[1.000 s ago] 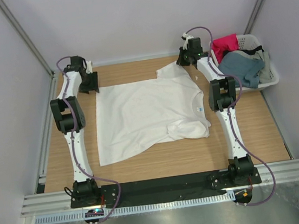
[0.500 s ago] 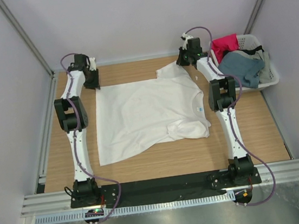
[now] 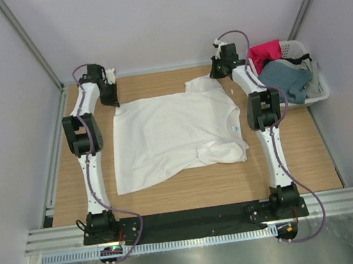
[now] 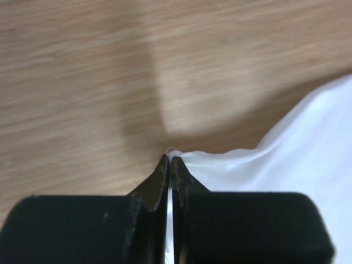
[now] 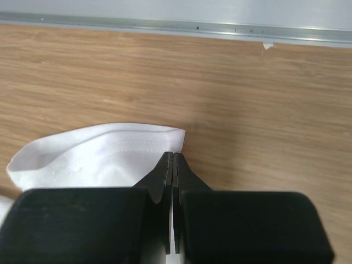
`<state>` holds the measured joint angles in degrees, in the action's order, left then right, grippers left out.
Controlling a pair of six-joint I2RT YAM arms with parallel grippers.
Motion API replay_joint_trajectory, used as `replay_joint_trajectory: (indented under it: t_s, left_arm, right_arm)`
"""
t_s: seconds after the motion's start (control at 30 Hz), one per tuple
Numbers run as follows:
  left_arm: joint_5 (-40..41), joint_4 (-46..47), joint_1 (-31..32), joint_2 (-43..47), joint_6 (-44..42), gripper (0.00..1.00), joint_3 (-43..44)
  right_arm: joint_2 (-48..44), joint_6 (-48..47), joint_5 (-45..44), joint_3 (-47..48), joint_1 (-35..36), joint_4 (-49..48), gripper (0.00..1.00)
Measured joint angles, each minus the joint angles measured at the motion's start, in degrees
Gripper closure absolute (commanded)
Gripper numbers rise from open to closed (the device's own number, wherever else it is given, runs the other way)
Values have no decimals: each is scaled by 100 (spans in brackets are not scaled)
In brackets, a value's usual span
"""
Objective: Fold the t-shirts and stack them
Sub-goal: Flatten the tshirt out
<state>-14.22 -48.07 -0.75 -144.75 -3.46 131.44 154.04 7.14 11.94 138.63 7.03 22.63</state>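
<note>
A white t-shirt lies spread on the wooden table, its blue neck label to the right. My left gripper is at the shirt's far left corner. In the left wrist view the gripper is shut on that corner of white cloth. My right gripper is at the far right sleeve. In the right wrist view the gripper is shut on the sleeve hem. A red-pink t-shirt and a slate blue t-shirt lie bunched in the basket.
The white slotted basket stands at the table's far right, beside the right arm. A metal rail runs along the table's far edge by the back wall. Side walls close in left and right.
My left gripper has moved in to the shirt's far left corner and shut on it. The right gripper has stayed shut on the sleeve and shifted slightly back.
</note>
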Motion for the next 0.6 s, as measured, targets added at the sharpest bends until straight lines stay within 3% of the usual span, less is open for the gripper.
replay_joint_trajectory:
  t_s: [0.23, 0.6]
  left_arm:
    - [-444, -321, 4, 1429, -120, 100, -691]
    - [-1010, -750, 4, 4629, -463, 100, -1777]
  right_arm:
    - [-1338, -175, -61, -702, -31, 448, 99]
    - [-5792, -341, 127, -2837, -127, 553, 99]
